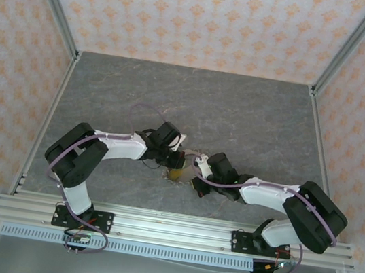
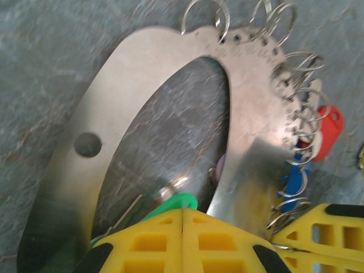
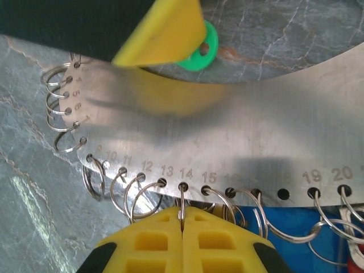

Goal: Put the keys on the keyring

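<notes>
The keyring (image 2: 250,131) is a flat oval steel plate with numbered holes along its rim, most carrying a small split ring. It lies on the grey table between both arms (image 1: 186,159). My left gripper (image 2: 182,211) is shut on a green key (image 2: 177,201) inside the plate's opening. The key's round head (image 3: 200,52) pokes out beside the left gripper's yellow finger (image 3: 162,34). My right gripper (image 3: 182,211) is shut on the split ring (image 3: 182,196) in hole 14. A red key (image 2: 330,128) and a blue key (image 2: 293,185) hang on rings along the plate's edge.
The right gripper's yellow fingers (image 2: 321,230) sit close beside the left ones at the plate's rim. Patterned walls (image 1: 12,83) enclose the grey table (image 1: 255,113) on three sides, and an aluminium rail (image 1: 169,227) runs along the near edge.
</notes>
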Robot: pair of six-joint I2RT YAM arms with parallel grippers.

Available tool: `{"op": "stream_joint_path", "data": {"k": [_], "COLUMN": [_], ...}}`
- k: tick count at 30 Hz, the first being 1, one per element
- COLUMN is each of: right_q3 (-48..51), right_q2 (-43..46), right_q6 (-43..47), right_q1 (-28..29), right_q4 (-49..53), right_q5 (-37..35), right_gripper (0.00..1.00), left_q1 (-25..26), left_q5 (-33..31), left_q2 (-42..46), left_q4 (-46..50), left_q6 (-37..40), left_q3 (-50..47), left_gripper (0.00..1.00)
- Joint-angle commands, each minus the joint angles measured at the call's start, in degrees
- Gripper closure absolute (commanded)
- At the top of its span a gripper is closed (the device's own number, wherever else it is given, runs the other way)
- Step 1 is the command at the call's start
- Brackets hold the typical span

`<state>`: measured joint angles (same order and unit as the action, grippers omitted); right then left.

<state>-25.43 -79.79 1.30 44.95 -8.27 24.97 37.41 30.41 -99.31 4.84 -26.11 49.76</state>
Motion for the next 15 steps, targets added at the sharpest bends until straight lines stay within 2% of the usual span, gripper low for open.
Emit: {"op": "stream_joint_path", "data": {"k": [1,5,15], "right_q3": [3.8,5.3,7.1], "right_q2": [2.3,6.5,7.2], "right_q6": [-2.9,-1.6,0.3], "right_q1": [-0.2,-0.2,-0.2], "right_q4": [-8.3,-11.6,-17.0], "right_q5": [-3.0,-2.4,-3.6], "right_gripper": [1.0,1.0,1.0], "left_q1": [0.4,0.5,0.7], "left_q5": [-2.2,-2.3,-1.8], "left_q2": [-1.0,-1.0,-0.3], "left_q4": [-0.6,-1.3,-1.3], "left_q6": [-1.1,-1.5,-1.7], "left_q3": [-1.0,-2.2,-1.9], "left_gripper": [0.97,0.97,0.97]}}
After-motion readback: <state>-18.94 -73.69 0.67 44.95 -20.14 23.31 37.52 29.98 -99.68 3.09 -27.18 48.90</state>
